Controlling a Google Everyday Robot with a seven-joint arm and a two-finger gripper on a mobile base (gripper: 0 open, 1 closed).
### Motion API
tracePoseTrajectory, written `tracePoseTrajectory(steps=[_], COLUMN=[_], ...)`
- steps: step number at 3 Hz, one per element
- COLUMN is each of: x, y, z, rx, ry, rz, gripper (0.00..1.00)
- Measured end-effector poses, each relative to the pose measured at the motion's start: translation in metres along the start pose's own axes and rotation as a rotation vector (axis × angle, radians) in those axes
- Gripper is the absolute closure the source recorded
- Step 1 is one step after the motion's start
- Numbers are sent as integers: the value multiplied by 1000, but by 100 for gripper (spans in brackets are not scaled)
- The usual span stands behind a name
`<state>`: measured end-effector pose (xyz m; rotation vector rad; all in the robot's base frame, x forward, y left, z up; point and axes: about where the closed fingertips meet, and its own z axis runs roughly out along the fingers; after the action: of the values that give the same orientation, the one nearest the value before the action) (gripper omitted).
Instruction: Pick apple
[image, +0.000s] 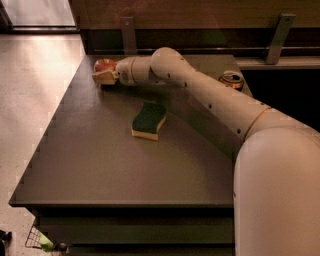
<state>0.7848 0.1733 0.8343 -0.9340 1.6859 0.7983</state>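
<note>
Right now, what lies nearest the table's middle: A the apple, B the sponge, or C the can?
B: the sponge lies central on the table, while the end effector is at the apple in the far left corner and the can stands far right.

The small red apple (103, 64) (round, partly hidden) sits at the table's (100, 170) far-left corner, against the hand (105, 76).

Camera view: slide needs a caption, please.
Robot gripper at the apple near the table's far left corner, sponge lying mid-table.
</note>
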Motion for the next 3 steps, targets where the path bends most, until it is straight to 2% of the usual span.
tracePoseTrajectory(steps=[2,3], x=[-40,-66], y=[17,30], z=[-27,-48], rx=[-38,-54], ry=[-15,-26], rz=[-52,-100], gripper=[100,100])
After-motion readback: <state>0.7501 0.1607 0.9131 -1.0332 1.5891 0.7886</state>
